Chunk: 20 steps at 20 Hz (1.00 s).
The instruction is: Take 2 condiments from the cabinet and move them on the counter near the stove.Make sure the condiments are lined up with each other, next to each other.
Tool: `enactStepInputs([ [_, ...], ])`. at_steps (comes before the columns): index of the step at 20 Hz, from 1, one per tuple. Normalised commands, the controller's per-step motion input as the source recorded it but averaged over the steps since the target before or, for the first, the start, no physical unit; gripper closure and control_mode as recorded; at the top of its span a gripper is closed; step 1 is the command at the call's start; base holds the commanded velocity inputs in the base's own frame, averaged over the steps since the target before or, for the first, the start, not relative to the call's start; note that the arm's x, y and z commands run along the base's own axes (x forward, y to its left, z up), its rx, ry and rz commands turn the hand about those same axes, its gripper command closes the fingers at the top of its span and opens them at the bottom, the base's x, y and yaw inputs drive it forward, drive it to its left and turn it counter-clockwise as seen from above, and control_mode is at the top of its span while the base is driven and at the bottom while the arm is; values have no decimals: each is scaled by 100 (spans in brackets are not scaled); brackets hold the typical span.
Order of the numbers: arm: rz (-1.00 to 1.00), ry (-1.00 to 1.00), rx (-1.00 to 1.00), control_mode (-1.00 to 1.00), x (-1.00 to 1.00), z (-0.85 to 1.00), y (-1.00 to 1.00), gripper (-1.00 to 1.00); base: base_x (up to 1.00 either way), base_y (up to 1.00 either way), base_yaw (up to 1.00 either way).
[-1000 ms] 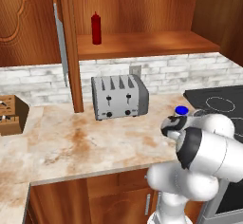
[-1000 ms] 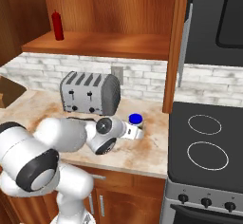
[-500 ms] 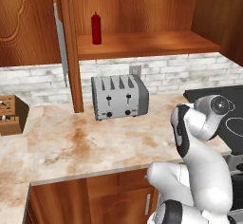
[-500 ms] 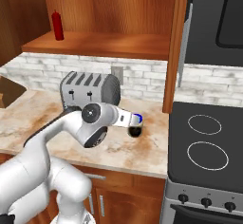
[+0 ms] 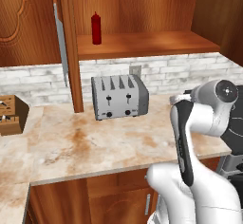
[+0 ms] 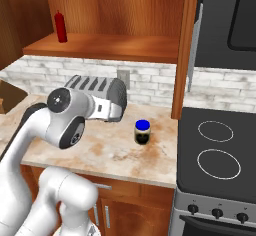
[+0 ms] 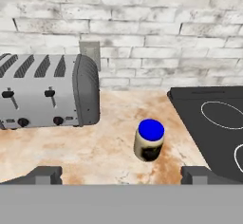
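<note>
I have just let go of the jar (image 7: 150,140): it stands upright on the counter (image 6: 105,147) beside the stove (image 6: 215,152), and my arm has lifted back since a second ago. The gripper (image 7: 121,173) is empty, its tips wide apart at 7 and 5 o'clock in the hand view. The red bottle (image 5: 96,28) remains in the cabinet (image 5: 142,42), at 11 o'clock from the toaster (image 5: 118,96); I judge it comes next.

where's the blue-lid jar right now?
The cream jar with the blue lid stands upright on the marble counter, between the silver toaster and the black cooktop, nearer the cooktop, ahead of the open fingers.
</note>
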Motion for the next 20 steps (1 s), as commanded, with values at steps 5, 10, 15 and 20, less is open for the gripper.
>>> enactStepInputs([
  [5, 19, 0, 0, -100, -58, 83, 49, -100, 0, 0, 0],
  [10, 15, 3, 0, -100, -35, 99, 32, -100, 0, 0, 0],
  [15, 4, 9, 0, -100, -13, 96, 43, -100, 0, 0, 0],
  [20, 0, 9, 0, -100, -7, 76, 58, -100, 0, 0, 0],
])
